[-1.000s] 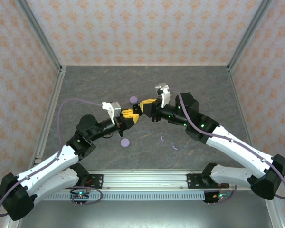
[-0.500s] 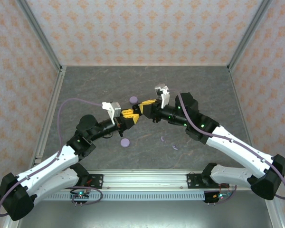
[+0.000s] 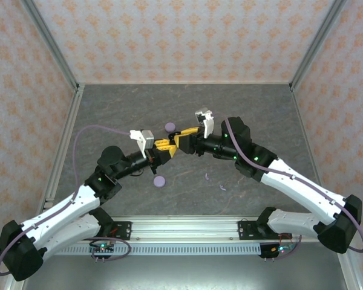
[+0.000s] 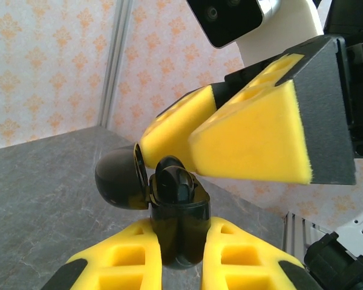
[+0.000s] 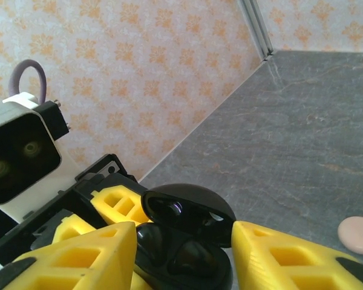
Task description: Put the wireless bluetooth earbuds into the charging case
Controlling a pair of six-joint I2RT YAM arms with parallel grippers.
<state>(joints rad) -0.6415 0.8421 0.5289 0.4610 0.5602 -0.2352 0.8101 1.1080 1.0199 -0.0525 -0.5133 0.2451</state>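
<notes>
Evidently left fingers (image 4: 121,266) clamp the open charging case (image 4: 178,223); right fingers (image 4: 254,133) apart; case contents indistinct.

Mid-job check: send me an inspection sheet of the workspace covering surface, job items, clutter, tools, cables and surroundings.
Surface: grey stone-look table, no spills seen.
Job's things: black charging case, lid open, held off the table; two lavender earbuds loose near the right arm.
Clutter: two lavender discs lying flat.
Grippers: left tool clamps the case; right tool has fingers apart around the case's open top, grip unclear.
Cables: lavender cable loops off the left arm; another cable runs along the right arm; neither snagged.
Surroundings: patterned walls, aluminium frame posts.
</notes>
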